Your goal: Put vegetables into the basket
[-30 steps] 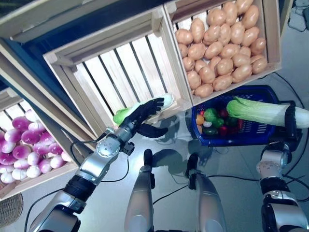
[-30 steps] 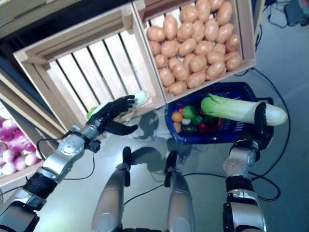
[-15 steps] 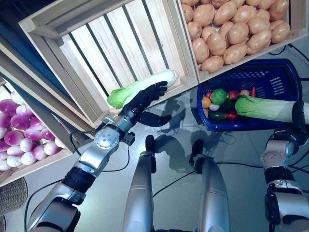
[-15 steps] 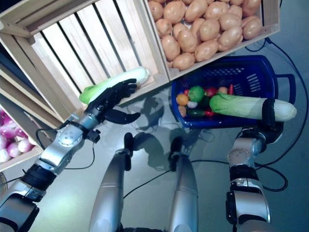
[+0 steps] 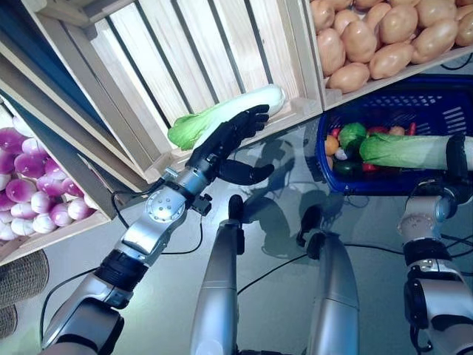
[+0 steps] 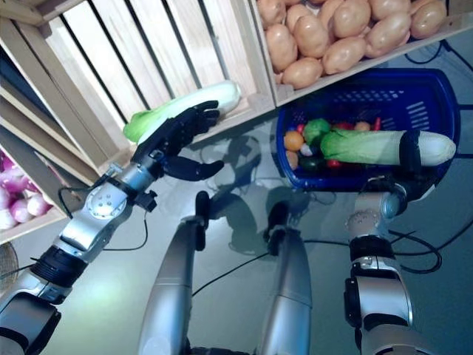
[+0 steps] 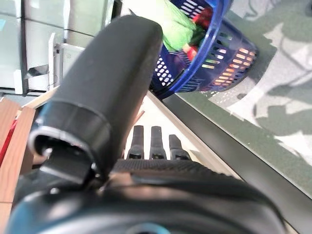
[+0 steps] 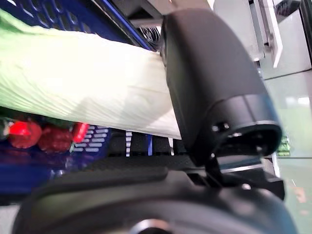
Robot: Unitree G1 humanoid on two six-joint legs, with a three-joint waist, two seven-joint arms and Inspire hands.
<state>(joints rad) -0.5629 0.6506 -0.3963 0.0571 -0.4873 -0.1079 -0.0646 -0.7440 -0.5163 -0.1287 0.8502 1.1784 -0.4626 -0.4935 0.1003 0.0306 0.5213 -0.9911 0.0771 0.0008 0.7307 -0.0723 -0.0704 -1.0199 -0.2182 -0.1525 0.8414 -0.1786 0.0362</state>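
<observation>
Over the blue basket [image 6: 443, 111] at the right of the frame, our right hand [image 6: 411, 159] has its fingers clamped on one cabbage [image 6: 362, 146]. At upper centre, our left hand [image 5: 225, 140] lays straight fingers on a second cabbage [image 5: 222, 117] at the slatted crate's [image 5: 185, 59] front lip, thumb apart beneath. We judge that this one is held in by the lip. Our right fingers are mostly hidden behind the stalk.

Both silver-grey arms are ending in dark, matte hands: the left hand [image 5: 225, 142] and the right hand [image 6: 411, 151]. A round, screw-dotted silver joint is showing behind the left hand, above dark forearm bands.
</observation>
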